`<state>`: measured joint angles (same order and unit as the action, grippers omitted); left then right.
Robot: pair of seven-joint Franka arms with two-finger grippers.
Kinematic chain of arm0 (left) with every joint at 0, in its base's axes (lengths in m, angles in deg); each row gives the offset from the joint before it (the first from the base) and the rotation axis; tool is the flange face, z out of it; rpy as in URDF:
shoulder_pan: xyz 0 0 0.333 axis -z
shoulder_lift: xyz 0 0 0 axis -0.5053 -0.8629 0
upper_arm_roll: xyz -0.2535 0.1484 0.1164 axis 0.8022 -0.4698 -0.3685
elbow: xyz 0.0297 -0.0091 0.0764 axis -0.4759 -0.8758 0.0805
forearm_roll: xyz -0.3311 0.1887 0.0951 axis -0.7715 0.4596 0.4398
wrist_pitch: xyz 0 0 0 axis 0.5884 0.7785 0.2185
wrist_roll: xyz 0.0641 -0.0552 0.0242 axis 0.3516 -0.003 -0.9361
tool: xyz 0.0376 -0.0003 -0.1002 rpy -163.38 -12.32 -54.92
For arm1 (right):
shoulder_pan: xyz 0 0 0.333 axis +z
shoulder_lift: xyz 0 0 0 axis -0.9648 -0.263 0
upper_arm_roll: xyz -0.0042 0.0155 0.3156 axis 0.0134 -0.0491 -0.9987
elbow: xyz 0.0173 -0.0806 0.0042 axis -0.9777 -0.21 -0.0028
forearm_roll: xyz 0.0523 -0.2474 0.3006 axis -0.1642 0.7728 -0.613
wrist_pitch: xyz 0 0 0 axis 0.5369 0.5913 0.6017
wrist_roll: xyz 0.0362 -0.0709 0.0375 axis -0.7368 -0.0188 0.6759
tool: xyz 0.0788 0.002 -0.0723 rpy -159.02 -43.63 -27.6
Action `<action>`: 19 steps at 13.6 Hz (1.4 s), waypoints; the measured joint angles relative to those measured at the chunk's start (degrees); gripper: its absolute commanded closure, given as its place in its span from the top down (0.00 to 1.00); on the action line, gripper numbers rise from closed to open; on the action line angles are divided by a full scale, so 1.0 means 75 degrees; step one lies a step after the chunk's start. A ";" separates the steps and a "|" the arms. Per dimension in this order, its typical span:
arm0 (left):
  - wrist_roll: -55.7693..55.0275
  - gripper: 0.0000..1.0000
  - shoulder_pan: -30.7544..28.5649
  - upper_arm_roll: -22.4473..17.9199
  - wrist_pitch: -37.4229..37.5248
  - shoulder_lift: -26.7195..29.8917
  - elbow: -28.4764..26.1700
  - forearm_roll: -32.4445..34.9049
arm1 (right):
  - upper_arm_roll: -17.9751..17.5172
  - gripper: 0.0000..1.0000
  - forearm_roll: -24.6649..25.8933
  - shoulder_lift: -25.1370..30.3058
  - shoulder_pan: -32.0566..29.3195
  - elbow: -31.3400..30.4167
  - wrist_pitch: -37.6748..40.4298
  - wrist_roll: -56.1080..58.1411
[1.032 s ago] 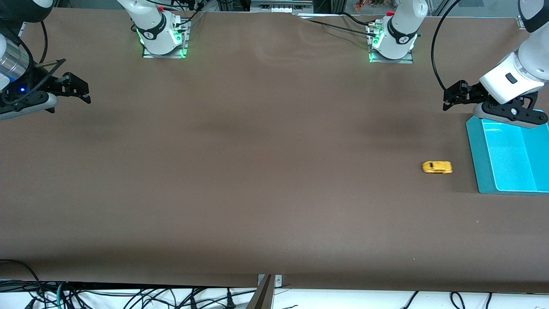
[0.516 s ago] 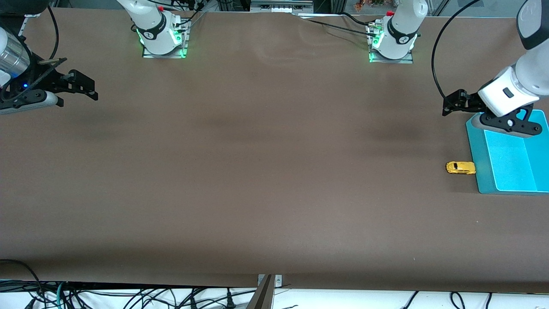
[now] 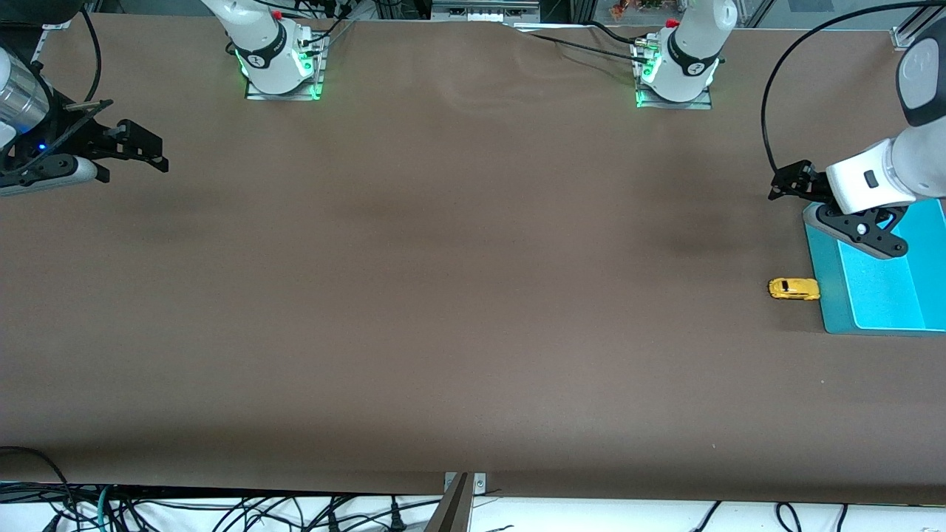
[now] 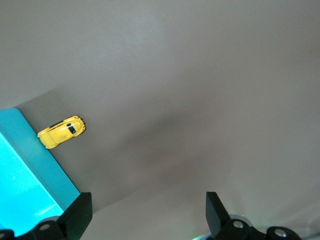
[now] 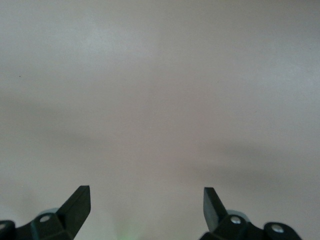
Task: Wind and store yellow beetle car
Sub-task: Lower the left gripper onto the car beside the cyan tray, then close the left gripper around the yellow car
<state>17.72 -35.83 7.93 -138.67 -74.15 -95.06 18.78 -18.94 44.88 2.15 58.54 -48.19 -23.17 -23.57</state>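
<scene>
Brown matting covers the table (image 3: 443, 295). At the right arm's end, the right gripper (image 3: 151, 151) hangs over bare table with its fingers (image 5: 75, 205) spread apart and nothing between them; this arm waits. Toward the left arm's end, the yellow beetle car (image 3: 794, 289) stands on its wheels on the table. Its long axis runs along the table's length, one end touching or just beside the outer wall of the teal bin (image 3: 828, 295); which end is the nose cannot be told. The left wrist view shows the yellow beetle car (image 4: 62, 132) lying against the bin's wall (image 4: 45, 170). The left gripper (image 3: 785, 183) hovers over the table just beside the bin's corner that is farther from the front camera, fingers (image 4: 216, 210) spread apart and holding nothing. The car lies on the table nearer to the front camera than the spot beneath this gripper, apart from it.
</scene>
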 measured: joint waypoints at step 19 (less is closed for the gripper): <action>0.8191 1.00 -0.0332 -0.1393 -0.6685 -0.2031 -0.2644 0.1268 | 0.0021 1.00 0.0482 -0.0010 0.0248 0.0136 0.0057 -0.0249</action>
<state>79.15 -38.31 -2.52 -188.81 -89.39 -114.89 28.29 -18.79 48.49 2.08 60.40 -47.16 -22.74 -25.43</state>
